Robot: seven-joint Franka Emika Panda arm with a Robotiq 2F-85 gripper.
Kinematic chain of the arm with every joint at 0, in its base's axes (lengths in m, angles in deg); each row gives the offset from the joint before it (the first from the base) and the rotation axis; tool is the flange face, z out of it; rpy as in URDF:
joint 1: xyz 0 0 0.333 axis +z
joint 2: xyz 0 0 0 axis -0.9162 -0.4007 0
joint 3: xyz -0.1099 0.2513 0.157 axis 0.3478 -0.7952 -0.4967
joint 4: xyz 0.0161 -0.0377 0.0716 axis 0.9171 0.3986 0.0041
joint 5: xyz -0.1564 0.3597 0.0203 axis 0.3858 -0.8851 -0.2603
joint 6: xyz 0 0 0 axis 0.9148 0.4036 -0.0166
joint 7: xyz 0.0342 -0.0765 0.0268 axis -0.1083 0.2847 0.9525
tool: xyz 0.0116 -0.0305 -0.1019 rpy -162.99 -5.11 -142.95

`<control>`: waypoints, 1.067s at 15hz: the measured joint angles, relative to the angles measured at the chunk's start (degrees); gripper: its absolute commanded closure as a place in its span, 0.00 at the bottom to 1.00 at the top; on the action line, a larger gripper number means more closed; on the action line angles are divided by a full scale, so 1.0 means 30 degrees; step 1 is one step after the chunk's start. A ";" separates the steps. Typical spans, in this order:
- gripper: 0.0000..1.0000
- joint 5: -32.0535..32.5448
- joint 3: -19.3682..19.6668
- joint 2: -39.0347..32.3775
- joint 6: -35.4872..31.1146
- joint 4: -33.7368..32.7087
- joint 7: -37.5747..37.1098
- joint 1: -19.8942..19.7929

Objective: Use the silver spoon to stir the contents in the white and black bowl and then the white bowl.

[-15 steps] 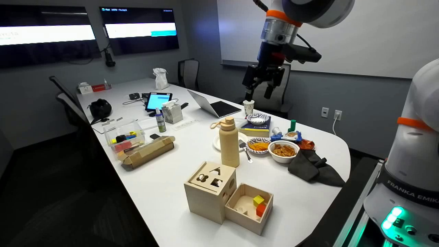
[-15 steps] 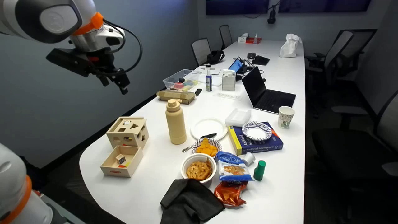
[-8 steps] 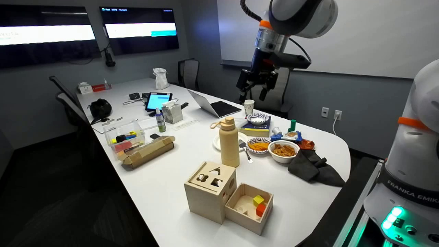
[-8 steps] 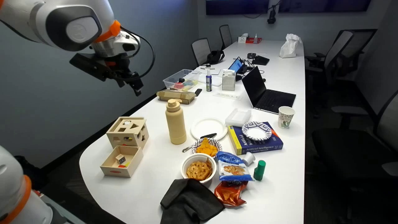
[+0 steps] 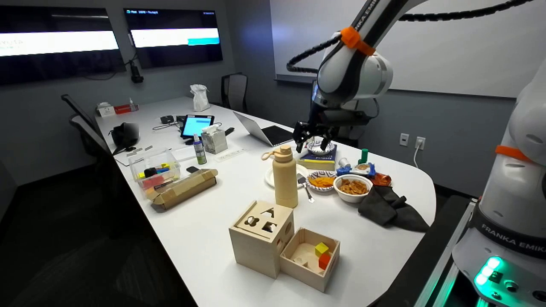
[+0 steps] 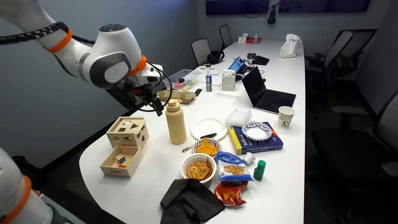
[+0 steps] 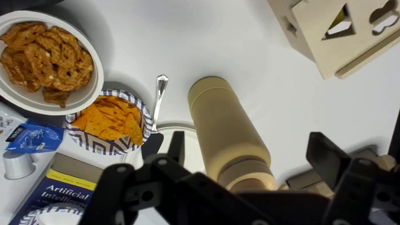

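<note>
gripper (image 7: 248, 148) spread wide, holding nothing, raised near the bottle (image 7: 229, 128) | spoon (image 7: 156, 112) lies beside the bottle: probably light, stiff, slick metal; best pinched mid-handle, across its width | patterned bowl (image 7: 93, 145), farther from the bottle, then white bowl (image 7: 99, 78), farthest: both likely light, easily tipped

There are three bowls (image 7: 78, 99) (image 7: 106, 146) (image 6: 256, 134), two snack bags (image 6: 234, 170) (image 6: 230, 194), one spoon (image 7: 156, 114), one plate (image 6: 209, 127), one book (image 6: 245, 143) and one laptop (image 6: 275, 100).
</note>
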 measured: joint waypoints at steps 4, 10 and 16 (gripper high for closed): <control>0.00 -0.0718 0.0327 -0.3322 -0.2870 -0.0878 -0.0293 -0.0040; 0.00 -0.0942 0.0676 -0.7818 -0.3271 -0.3647 -0.0470 -0.0392; 0.00 -0.0933 0.0848 -1.1478 -0.3260 -0.6388 -0.0683 -0.1359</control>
